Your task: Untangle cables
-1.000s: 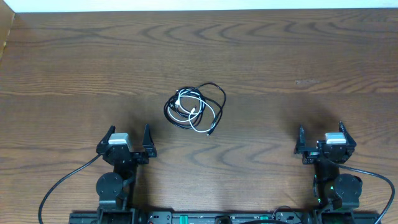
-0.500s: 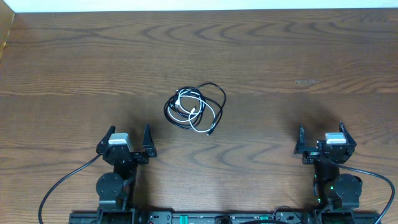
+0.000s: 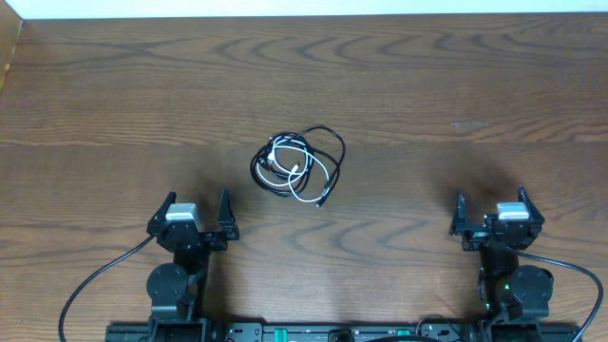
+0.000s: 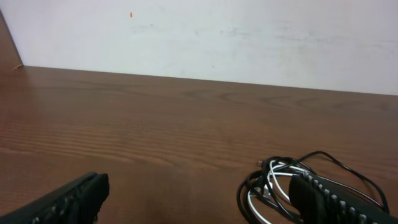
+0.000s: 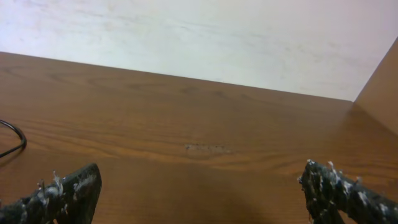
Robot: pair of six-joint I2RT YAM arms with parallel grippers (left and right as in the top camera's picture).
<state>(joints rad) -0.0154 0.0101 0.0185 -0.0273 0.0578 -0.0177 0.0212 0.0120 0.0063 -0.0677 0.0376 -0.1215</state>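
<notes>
Here, the cables lay in one tangled bundle on the wooden table, roughly at its centre, ahead of both arms and nearer the left one. The bundle consisted of black loops interlaced with a white cord. One black plug end projected from the lower right of the bundle, toward the arms.

The left gripper sat near the front edge of the table, well apart from the bundle. Its jaws were spread wide with nothing between them. In the left wrist view, one of its fingers overlapped the near side of the bundle, but the overhead view showed no contact.

The right gripper sat near the front edge on the opposite side, farther from the bundle. Its jaws were likewise spread wide and held nothing. In the right wrist view, only a short arc of the cables showed at the left edge, and pale specks covered both finger pads.

A white wall stood behind the far edge of the table.
</notes>
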